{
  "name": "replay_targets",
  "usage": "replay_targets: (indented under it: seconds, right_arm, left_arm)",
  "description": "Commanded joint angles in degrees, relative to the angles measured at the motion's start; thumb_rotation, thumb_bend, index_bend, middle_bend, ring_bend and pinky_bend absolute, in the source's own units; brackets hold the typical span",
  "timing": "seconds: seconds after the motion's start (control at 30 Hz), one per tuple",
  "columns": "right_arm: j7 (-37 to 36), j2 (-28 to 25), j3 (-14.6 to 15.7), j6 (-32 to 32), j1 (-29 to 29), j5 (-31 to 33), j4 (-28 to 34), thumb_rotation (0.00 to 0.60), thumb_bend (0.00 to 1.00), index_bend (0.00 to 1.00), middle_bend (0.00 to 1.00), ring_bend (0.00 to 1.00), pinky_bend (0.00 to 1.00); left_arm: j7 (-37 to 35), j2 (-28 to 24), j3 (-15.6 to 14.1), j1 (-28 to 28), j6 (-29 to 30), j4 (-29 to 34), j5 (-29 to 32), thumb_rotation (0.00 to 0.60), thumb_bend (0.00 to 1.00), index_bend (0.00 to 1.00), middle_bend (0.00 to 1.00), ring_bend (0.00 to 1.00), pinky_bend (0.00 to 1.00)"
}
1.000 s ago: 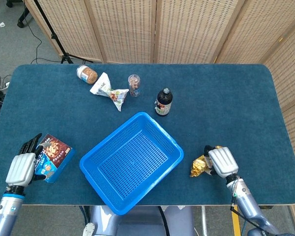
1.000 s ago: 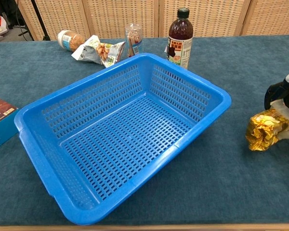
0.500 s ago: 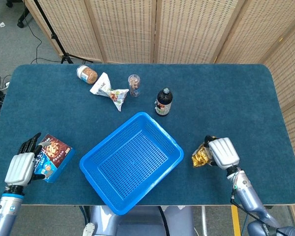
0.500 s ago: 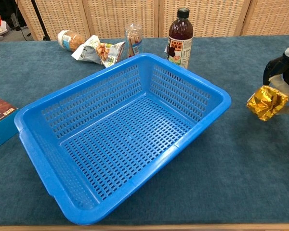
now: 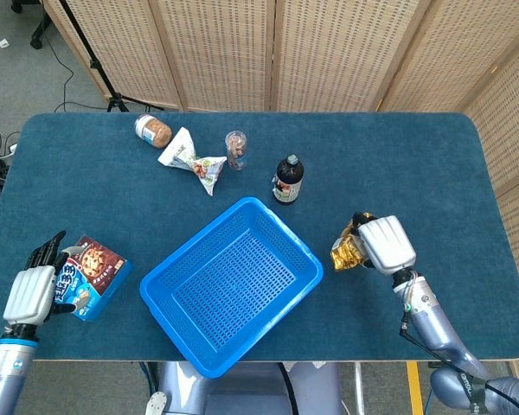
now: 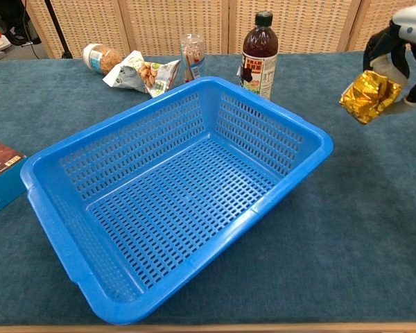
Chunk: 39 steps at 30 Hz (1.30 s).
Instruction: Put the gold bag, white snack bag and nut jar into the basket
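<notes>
The right hand (image 5: pixel 386 244) grips the crumpled gold bag (image 6: pixel 368 95), now lifted clear off the worktop (image 5: pixel 398 173) at the blue basket's (image 5: pixel 169 277) three o'clock side; carrying inward comes next.

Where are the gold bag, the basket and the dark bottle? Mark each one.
gold bag (image 6: pixel 368 96), chest view: on its crinkled foil front, held by the right hand (image 6: pixel 402 35).
basket (image 5: pixel 304 251), head view: on its right rim corner.
dark bottle (image 6: pixel 258 59), chest view: on its label.
</notes>
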<state>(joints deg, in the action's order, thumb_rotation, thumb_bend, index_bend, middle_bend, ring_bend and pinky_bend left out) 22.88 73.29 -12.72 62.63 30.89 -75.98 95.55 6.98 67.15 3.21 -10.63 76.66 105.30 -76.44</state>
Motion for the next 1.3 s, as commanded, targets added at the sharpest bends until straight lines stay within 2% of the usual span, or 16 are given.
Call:
replay_targets:
  seconds: [0.03,0.57,0.93,1.0,1.07,1.13,1.2,1.3]
  right_arm:
    - [1.91,-0.68,-1.02,-0.30,1.27,0.87,1.75,0.600,0.23,0.79,0.64,0.61,0.70]
    - [19.22,-3.26,-4.83,0.88,8.03,6.39,17.54,0.600,0.23,0.79,0.64,0.61,0.70]
    - [30.01,-4.33,-4.16,3.92,10.74,10.09,27.50,0.600,0.23,0.79,0.62,0.61,0.70]
    - [31.79,-4.57,-4.25,4.72,11.27,10.61,28.96,0.600,0.21,0.77,0.57,0.57,0.70]
    - [32.91,-4.56,-4.30,5.41,11.58,10.82,30.00,0.600,0.20,0.71,0.47,0.47,0.70]
    - [34.33,-4.40,-4.01,6.09,11.90,11.21,31.20,0.600,0.18,0.61,0.33,0.33,0.64]
    - [35.68,-4.28,-3.41,6.57,12.19,12.09,32.32,0.600,0.16,0.54,0.24,0.24,0.59]
    - [36.83,-4.20,-2.43,7.05,12.50,12.35,33.16,0.600,0.16,0.46,0.20,0.21,0.57]
  left_arm:
    - [-0.44,-0.19,0.06,-0.11,-0.43,-0.07,0.32,0.600,0.10,0.25,0.00,0.05,0.09]
    - [-4.41,-2.41,0.03,-0.24,-1.55,0.81,-0.12,0.600,0.10,0.25,0.00,0.05,0.09]
    - [-5.71,-3.15,-0.20,0.00,-1.14,1.65,-1.21,0.600,0.10,0.25,0.00,0.05,0.09]
    - [-5.88,-3.27,-0.24,0.03,-1.05,1.78,-1.45,0.600,0.10,0.25,0.00,0.05,0.09]
    - [-6.05,-3.37,-0.30,0.06,-1.01,1.90,-1.66,0.600,0.10,0.25,0.00,0.05,0.09]
    - [-6.26,-3.58,-0.42,0.14,-0.91,2.11,-1.97,0.600,0.10,0.25,0.00,0.05,0.09]
    - [-6.45,-3.82,-0.46,0.24,-0.68,2.27,-2.27,0.600,0.10,0.25,0.00,0.05,0.09]
    - [-6.67,-3.96,-0.49,0.34,-0.49,2.40,-2.46,0.600,0.10,0.25,0.00,0.05,0.09]
